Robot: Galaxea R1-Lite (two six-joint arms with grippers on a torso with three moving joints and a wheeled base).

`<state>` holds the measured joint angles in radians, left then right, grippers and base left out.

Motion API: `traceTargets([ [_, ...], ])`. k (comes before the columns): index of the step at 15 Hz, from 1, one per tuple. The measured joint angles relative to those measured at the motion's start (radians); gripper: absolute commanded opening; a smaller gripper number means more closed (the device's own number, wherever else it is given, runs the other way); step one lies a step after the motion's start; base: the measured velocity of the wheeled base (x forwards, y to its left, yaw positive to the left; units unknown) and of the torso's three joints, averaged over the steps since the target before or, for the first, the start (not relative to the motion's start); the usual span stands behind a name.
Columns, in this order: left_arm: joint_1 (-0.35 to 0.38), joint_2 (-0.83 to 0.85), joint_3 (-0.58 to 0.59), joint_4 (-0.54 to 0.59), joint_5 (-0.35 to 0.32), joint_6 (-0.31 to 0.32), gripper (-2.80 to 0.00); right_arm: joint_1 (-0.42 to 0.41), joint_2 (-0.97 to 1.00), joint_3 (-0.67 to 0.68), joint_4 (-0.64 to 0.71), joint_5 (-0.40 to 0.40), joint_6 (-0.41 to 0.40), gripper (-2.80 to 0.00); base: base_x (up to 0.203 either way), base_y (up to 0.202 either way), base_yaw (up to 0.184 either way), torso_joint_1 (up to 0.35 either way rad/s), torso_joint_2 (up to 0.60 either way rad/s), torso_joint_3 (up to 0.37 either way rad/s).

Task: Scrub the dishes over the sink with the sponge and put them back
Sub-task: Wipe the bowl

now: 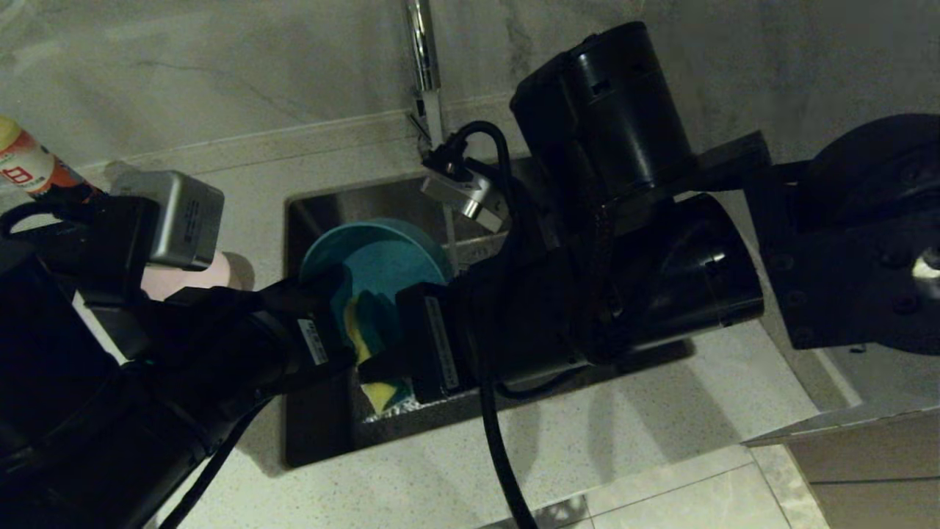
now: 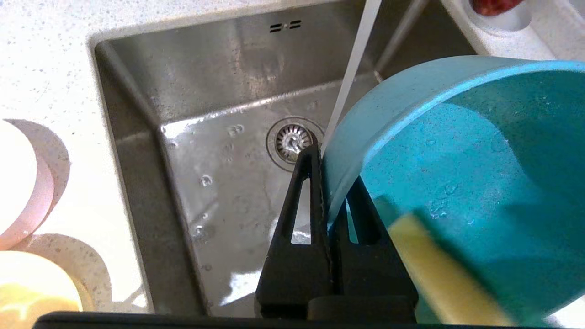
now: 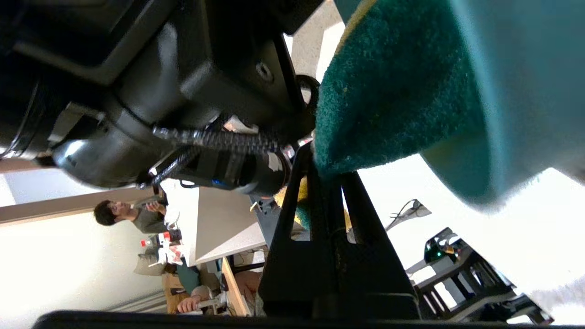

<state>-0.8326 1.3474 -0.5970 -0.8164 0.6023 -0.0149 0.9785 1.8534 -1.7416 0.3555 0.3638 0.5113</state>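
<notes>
My left gripper (image 2: 331,183) is shut on the rim of the light blue bowl (image 2: 457,151), one finger outside the wall and one inside, holding it tilted on edge over the sink (image 2: 219,77). In the head view the blue bowl (image 1: 374,253) stands upright above the basin with the left gripper (image 1: 332,294) at its lower left rim. My right gripper (image 3: 327,169) is shut on the sponge (image 3: 393,91), whose green face lies against the bowl's inside. The sponge (image 1: 371,338) shows yellow and green at the bowl's lower part. The pink bowl (image 2: 23,192) and the yellow bowl (image 2: 32,288) rest on the counter beside the sink.
Water runs from the chrome tap (image 1: 422,51) in a thin stream (image 2: 354,68) past the bowl toward the drain strainer (image 2: 290,141). A white saucer with fruit (image 2: 502,13) sits on the far side of the basin. A bottle (image 1: 29,165) stands at the counter's far left.
</notes>
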Motion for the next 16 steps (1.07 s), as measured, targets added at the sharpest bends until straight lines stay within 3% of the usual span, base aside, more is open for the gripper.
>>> traceTargets([
  [6,0.0,-0.01,0.0,0.003,0.001,0.0,-2.8,-0.002,0.016,-0.028,0.011,-0.001,0.0,-2.8,0.0,0.0,0.0,0.0,0.0,0.0],
  [12,0.0,-0.031,0.024,0.005,0.002,-0.002,-2.8,-0.054,-0.042,-0.031,0.029,-0.002,-0.002,-2.8,0.0,0.0,0.0,0.0,0.0,0.0],
  [16,0.0,-0.033,0.038,0.006,0.0,-0.004,-2.8,-0.064,-0.065,-0.06,0.037,-0.044,-0.006,-2.8,0.0,0.0,0.0,0.0,0.0,0.0],
])
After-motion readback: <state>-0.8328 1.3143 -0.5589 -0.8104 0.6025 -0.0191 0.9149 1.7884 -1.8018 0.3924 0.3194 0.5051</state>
